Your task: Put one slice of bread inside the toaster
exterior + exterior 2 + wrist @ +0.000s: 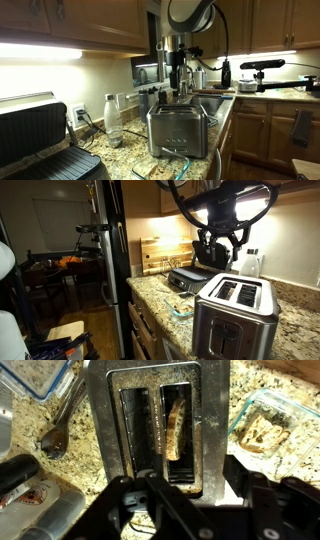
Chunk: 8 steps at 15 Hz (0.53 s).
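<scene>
The slice of bread (178,428) stands on edge inside one slot of the toaster (105,420), sunk low enough to toast; the gripper (179,88) hangs directly above, jaws spread and empty, likely because the drop is done.

The arm (190,12) has a pale grey rounded joint housing. The hand (188,485) is matt black, with linked fingers (130,510). Black cables (262,202) loop about the wrist.

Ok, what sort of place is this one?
Most likely a home kitchen: a granite counter, wooden cabinets above it, and a toaster with bread in one slot.
</scene>
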### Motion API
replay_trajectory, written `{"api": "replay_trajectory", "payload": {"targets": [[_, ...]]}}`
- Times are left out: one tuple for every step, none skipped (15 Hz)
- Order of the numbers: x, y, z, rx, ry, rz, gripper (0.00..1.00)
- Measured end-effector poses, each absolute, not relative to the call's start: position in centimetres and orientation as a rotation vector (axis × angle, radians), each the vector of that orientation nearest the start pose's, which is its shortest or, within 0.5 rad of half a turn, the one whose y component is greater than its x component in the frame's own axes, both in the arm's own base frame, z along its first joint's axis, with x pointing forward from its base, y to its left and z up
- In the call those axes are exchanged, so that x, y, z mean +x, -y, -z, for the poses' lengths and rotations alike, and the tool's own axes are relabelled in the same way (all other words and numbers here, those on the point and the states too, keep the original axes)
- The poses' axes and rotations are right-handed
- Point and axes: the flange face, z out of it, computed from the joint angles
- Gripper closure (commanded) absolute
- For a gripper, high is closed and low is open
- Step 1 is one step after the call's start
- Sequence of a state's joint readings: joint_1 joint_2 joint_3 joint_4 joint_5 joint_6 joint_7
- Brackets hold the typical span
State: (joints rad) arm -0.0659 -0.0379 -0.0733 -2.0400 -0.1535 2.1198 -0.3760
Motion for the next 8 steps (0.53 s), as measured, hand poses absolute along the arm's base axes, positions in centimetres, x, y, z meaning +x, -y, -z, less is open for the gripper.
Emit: {"api": "replay_trajectory", "payload": {"targets": [[54.76, 8.41, -47.09, -3.258, 0.507, 0.132, 0.00], [54.76, 8.41, -47.09, -3.258, 0.507, 0.132, 0.00], [54.76, 8.41, -47.09, -3.258, 0.506, 0.132, 0.00], [54.76, 8.41, -47.09, -3.258, 0.506, 0.132, 0.05], [54.76, 8.42, -47.09, -3.258, 0.504, 0.133, 0.00], [54.76, 8.43, -47.10, -3.258, 0.504, 0.133, 0.00], [54.76, 8.44, -47.10, -3.258, 0.503, 0.133, 0.00], [54.76, 8.45, -47.10, -3.258, 0.503, 0.133, 0.00]]}}
